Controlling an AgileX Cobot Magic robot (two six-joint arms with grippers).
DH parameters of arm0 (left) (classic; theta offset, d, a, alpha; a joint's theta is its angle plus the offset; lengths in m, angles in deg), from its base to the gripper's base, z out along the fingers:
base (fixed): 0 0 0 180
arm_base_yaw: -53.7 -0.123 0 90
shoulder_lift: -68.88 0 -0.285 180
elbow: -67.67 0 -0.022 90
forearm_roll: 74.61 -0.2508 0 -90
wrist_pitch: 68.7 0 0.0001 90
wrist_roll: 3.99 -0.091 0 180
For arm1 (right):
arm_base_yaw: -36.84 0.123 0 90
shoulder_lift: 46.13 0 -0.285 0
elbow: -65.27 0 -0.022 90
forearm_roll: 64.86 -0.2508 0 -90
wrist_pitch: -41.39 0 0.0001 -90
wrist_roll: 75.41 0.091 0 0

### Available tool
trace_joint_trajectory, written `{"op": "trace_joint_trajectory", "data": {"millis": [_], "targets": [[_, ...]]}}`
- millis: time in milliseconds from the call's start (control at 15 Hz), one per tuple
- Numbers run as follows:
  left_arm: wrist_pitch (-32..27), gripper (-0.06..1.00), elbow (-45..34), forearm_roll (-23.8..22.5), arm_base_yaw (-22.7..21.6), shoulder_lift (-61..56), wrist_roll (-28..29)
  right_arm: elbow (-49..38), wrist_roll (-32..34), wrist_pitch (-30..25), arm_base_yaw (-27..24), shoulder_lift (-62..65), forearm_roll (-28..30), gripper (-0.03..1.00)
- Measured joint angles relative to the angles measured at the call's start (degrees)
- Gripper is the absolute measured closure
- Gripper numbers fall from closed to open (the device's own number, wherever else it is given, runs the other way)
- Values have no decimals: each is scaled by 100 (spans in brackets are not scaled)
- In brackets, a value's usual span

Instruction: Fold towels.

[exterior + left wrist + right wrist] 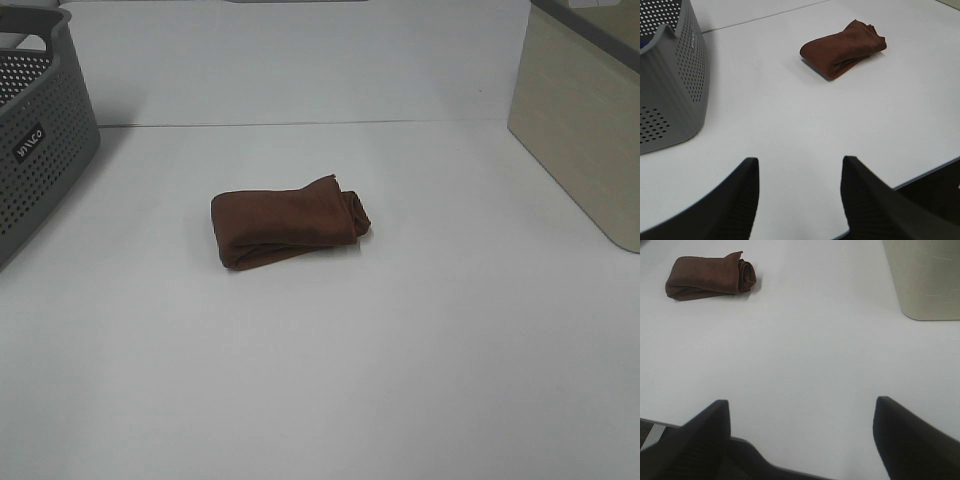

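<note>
The towel (288, 227) lies folded into a thick, compact bundle near the middle of the white table (320, 380), touching nothing else. A grey perforated basket (35, 140) stands at the far left corner, a beige bin (580, 130) at the far right edge. Both tools hang at the near edge, well apart from the towel: the left tool (799, 200) with fingers apart, the right tool (800, 440) spread wide, each holding nothing.

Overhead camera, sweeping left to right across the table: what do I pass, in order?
Grey perforated basket → folded brown towel → beige bin.
</note>
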State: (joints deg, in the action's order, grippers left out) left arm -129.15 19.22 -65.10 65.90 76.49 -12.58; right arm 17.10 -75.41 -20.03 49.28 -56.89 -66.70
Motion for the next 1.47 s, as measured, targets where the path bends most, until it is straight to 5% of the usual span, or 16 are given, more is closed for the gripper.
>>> {"op": "trace_joint_trajectory", "data": {"millis": [400, 800, 1133, 1467], "targets": [[0, 45, 0, 0, -34, -6, -6, 0, -29, 6, 0, 0, -52, 22], [0, 45, 0, 0, -1094, -11, -6, 0, -63, 6, -29, 0, -63, 22], [0, 45, 0, 0, -1106, -11, -6, 0, -69, 6, -1066, 0, -69, 22], [0, 45, 0, 0, -1106, -11, -6, 0, -69, 11, -1169, 109, -115, 22]]}}
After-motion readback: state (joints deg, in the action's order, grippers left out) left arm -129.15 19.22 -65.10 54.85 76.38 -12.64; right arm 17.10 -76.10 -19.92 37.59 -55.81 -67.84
